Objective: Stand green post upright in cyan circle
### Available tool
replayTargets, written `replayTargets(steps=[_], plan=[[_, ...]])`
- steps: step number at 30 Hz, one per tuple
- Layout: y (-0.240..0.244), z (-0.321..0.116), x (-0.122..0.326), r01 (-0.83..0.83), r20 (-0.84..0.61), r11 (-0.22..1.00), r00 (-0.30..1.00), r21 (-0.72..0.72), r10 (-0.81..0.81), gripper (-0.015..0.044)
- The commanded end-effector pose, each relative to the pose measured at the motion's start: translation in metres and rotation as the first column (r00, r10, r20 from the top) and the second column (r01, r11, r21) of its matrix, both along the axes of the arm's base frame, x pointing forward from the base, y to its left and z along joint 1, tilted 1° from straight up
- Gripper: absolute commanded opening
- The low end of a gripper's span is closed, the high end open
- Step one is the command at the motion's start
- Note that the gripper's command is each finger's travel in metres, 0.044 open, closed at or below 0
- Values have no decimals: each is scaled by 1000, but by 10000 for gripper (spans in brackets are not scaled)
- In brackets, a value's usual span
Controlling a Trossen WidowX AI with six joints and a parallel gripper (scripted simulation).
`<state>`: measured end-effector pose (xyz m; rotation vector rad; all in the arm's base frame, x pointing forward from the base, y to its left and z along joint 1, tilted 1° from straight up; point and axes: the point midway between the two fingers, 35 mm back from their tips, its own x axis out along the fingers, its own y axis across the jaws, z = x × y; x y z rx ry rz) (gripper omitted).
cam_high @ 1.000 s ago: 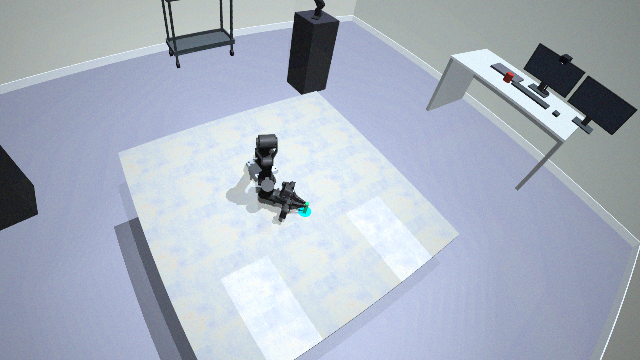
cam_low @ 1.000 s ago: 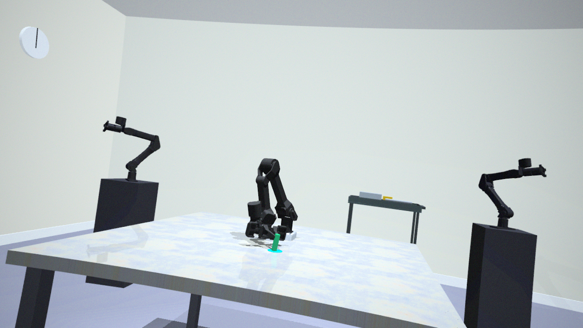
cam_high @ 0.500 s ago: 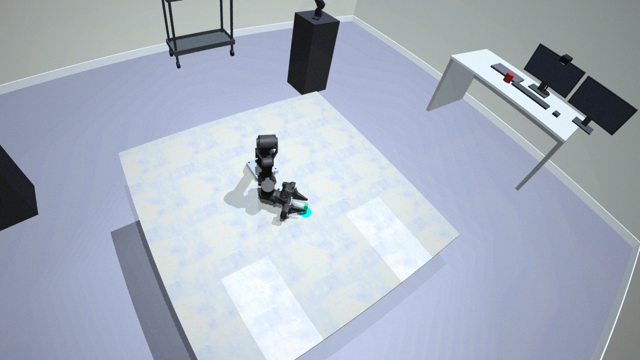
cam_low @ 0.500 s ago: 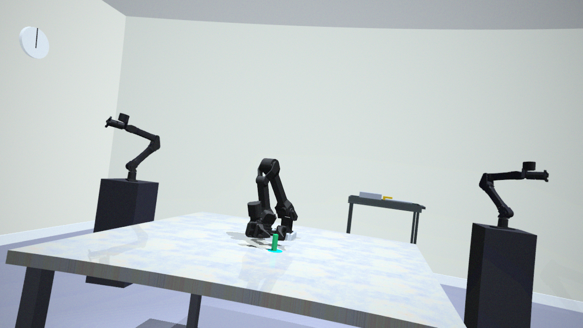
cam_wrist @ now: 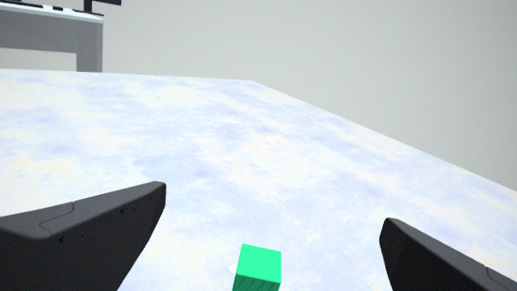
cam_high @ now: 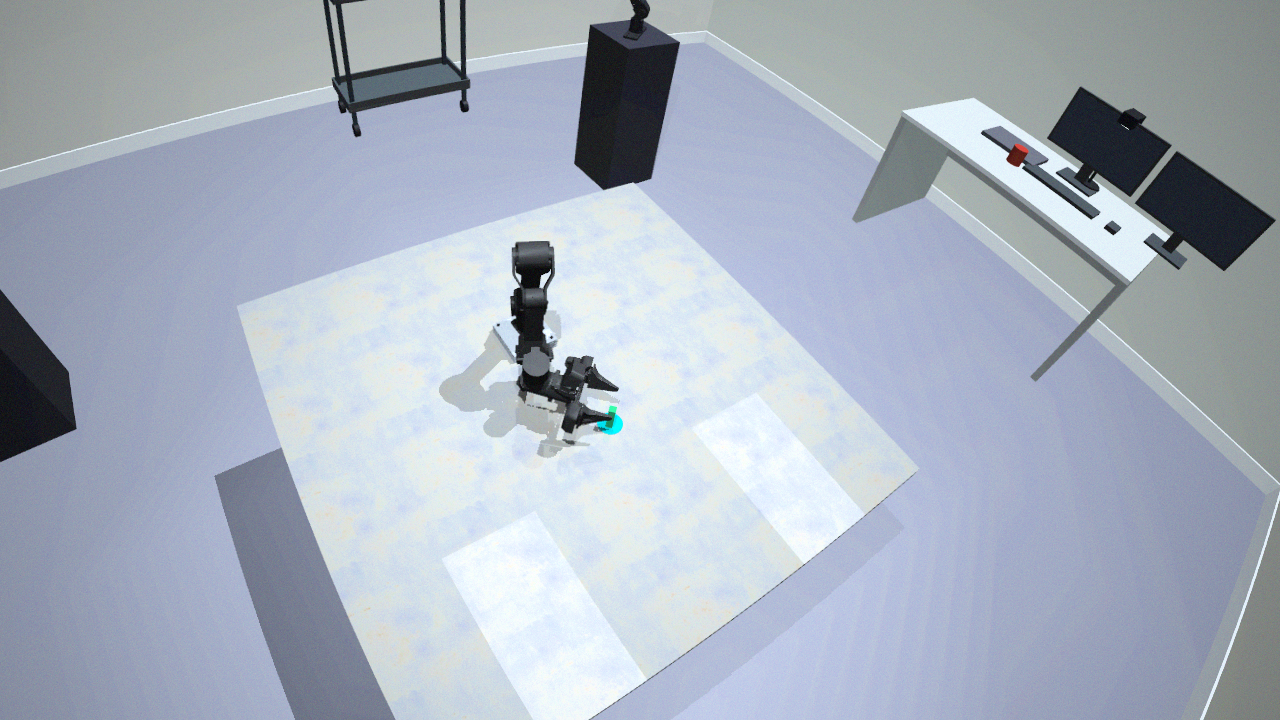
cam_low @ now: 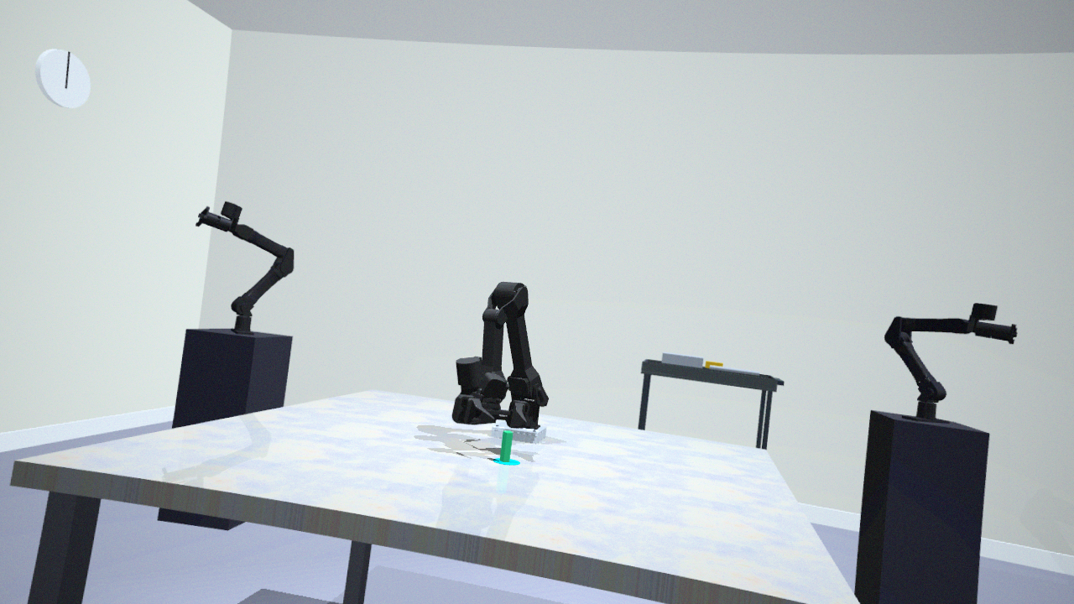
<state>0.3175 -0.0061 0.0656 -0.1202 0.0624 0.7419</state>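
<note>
The green post (cam_high: pixel 611 411) (cam_low: pixel 508 445) stands upright on the cyan circle (cam_high: pixel 614 427) (cam_low: pixel 510 462) on the marbled table (cam_high: pixel 358 376) (cam_low: pixel 300 466) (cam_wrist: pixel 242 141). In the wrist view only its top end (cam_wrist: pixel 259 264) shows, at the bottom edge. My gripper (cam_high: pixel 604 400) (cam_wrist: pixel 273 212) is open wide. Its fingers stand apart on either side of the post and do not touch it. The arm is folded low over its base, just behind the post.
A black pedestal (cam_high: pixel 624 102) and a wheeled cart (cam_high: pixel 398 80) stand beyond the table's far edge. A white desk (cam_high: pixel 1029 179) with two monitors is at the right. Two other arms on pedestals (cam_low: pixel 229 375) (cam_low: pixel 923 488) flank the table.
</note>
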Motion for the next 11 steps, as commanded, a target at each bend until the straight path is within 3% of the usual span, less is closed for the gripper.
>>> replayTargets(steps=[1, 11], plan=[[-1, 17, 2, 2, -7, 1000, 1000, 12, -2, 400], [3, 54, -3, 9, -34, 999, 999, 43, -8, 400]])
